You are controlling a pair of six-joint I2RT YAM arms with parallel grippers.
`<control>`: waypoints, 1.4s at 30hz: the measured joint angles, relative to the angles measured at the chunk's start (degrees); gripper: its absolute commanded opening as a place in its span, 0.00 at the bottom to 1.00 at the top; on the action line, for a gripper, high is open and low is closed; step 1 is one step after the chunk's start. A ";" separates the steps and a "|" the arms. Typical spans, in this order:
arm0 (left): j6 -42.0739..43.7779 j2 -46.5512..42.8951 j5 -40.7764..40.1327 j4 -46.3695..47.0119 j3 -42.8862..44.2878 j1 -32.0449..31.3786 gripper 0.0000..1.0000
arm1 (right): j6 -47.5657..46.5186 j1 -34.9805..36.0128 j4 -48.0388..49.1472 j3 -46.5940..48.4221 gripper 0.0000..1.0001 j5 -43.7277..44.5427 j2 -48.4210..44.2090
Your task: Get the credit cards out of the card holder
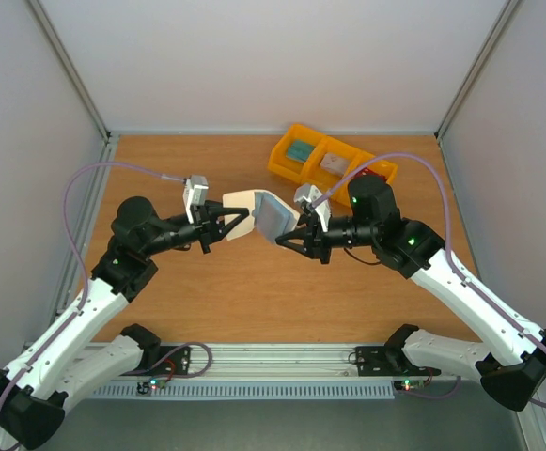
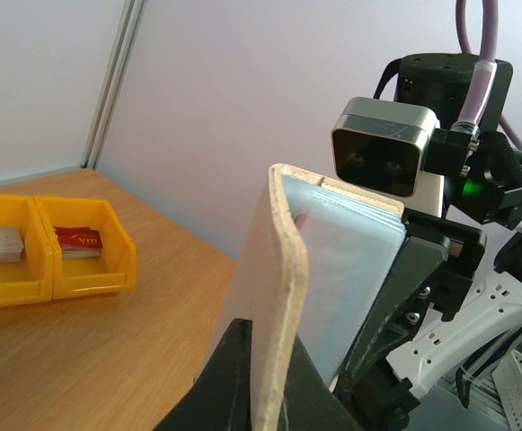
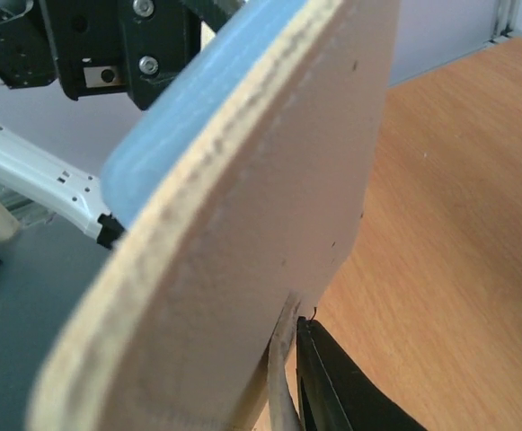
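Above the middle of the table (image 1: 254, 301), the card holder (image 1: 271, 218) is open between both grippers, clear of the surface. The left gripper (image 1: 245, 218) is clamped on the cream flap's edge. The right gripper (image 1: 287, 233) is part open at the opposite flap, its grey-blue lining facing upward. One red packet lies in the yellow bin tray (image 2: 108, 269).

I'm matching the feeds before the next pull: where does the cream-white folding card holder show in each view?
Top external: cream-white folding card holder at centre, between the two arms, its grey-blue inside showing.
Left wrist: holder at lower centre, cream edge upright, grey-blue inside to its right.
Right wrist: holder fills most of the picture, cream outside towards the camera.
Shared landmark: brown wooden tabletop, in all three.
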 measured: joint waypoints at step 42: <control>-0.59 -0.11 -4.17 1.16 -1.42 -0.02 0.29 | 6.14 0.39 2.56 5.35 0.01 7.37 6.21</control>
